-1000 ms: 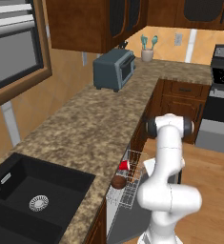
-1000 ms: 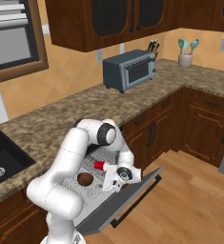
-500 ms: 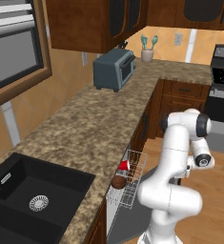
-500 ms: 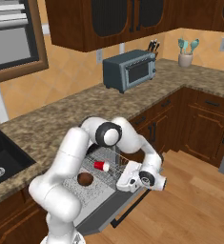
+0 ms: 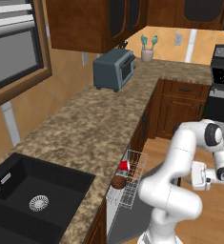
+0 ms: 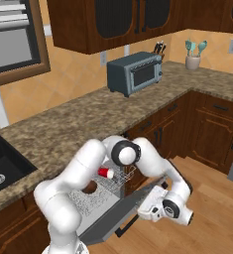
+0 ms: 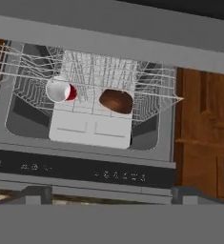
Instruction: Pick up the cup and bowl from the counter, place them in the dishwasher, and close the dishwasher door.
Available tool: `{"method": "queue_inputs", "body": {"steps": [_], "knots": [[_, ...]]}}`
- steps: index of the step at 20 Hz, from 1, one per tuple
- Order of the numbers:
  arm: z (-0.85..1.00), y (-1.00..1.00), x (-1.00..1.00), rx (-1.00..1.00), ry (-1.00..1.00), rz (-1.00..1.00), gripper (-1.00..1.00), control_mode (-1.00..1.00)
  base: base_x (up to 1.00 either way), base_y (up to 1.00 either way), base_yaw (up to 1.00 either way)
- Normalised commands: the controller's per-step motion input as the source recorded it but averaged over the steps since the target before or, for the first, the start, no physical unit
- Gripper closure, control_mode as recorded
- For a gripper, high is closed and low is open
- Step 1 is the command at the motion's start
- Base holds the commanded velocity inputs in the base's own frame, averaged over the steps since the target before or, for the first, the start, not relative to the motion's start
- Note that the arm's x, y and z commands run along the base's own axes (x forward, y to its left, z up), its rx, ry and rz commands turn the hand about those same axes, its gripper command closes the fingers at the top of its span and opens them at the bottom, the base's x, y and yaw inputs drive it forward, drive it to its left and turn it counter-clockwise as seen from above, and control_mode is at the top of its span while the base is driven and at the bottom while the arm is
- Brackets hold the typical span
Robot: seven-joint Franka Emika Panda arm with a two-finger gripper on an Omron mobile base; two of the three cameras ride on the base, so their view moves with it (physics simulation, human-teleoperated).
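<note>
Both dishes are already loaded: the red cup (image 7: 61, 91) lies on its side in the white wire rack (image 7: 132, 81) of the dishwasher (image 6: 95, 211), and the dark brown bowl (image 7: 116, 101) sits just beside it, the two apart. What remains, as I judge it, is the dishwasher door (image 7: 85, 174).

The door hangs lowered, its long edge running left to right across the hand view, with the rack behind it and the dark control strip farther off. The gripper is out past the door's free edge, on the room side, looking back into the tub. Its fingers stand spread wide and carry nothing.

So the door lies between hand and rack. The likely need is to get under or against that outer edge and push it up toward the speckled granite counter (image 5: 85, 128)
</note>
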Motion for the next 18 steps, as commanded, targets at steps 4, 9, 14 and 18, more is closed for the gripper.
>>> {"method": "queue_inputs", "body": {"steps": [4, 9, 14, 18], "knots": [[-0.87, -0.68, -0.1, 0.0, -0.03, -0.09, -1.0, -1.0, 0.0, 0.0, 0.0], [-1.0, -0.27, -0.01, 0.0, -0.09, -0.04, -1.0, -1.0, 0.0, 0.0, 0.0], [-1.0, -0.01, 0.06, 0.0, -0.02, -0.02, -1.0, -1.0, 0.0, 0.0, 0.0], [-0.89, 0.01, 0.27, 0.0, 0.0, -0.03, -1.0, -1.0, 0.0, 0.0, 0.0]]}}
